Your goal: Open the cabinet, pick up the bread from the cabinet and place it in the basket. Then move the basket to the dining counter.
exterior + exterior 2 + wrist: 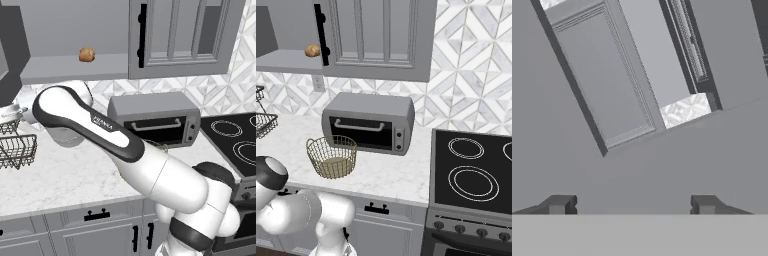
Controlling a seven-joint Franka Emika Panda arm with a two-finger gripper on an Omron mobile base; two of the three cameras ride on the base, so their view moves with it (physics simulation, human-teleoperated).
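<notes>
The bread (87, 54), a small golden-brown bun, lies on the shelf of the grey wall cabinet (75, 67), whose compartment stands open; the bread (312, 50) is also in the right base view. To the right of it hangs a panelled door (376, 35) with a long black bar handle (321, 35). The tan wire basket (332, 156) sits upright on the worktop in front of the toaster oven. In the hand view my gripper (632, 205) is open, with nothing between its fingertips (559, 204), and it faces a tilted grey panelled door (607, 80).
A grey toaster oven (368, 122) stands at the back of the marble worktop (386, 172). A black stove (476, 170) is to the right. Dark wire racks (15, 145) sit at the left. My arm's elbow (55, 105) reaches left over the worktop.
</notes>
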